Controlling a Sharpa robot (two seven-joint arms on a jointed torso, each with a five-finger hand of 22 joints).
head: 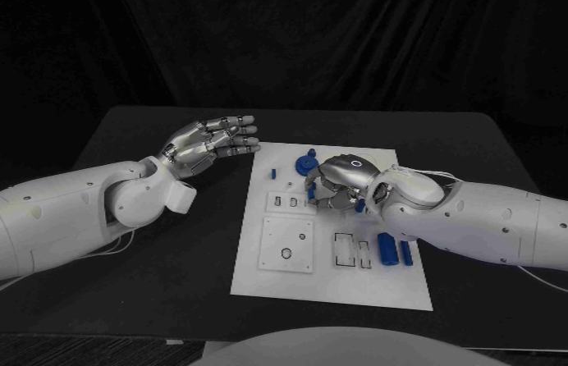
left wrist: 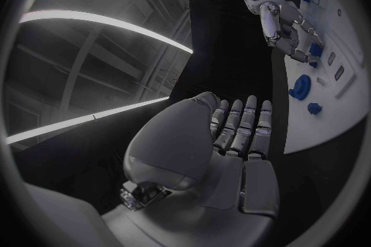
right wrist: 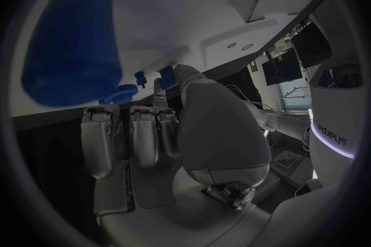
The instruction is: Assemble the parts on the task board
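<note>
Just blue parts [head: 388, 249] lying on the task board [head: 332, 288].

My left hand [head: 211, 144] hangs over the table [head: 142, 284] just left of the task board [head: 332, 288], off its far left corner. My right hand [head: 337, 181] is over the far half of the task board, fingers curled down among the parts there. A round part [head: 307, 166] sits just left of it, near the far edge. Two long parts [head: 396, 251] lie side by side near the board's right edge, under my right forearm.
</note>
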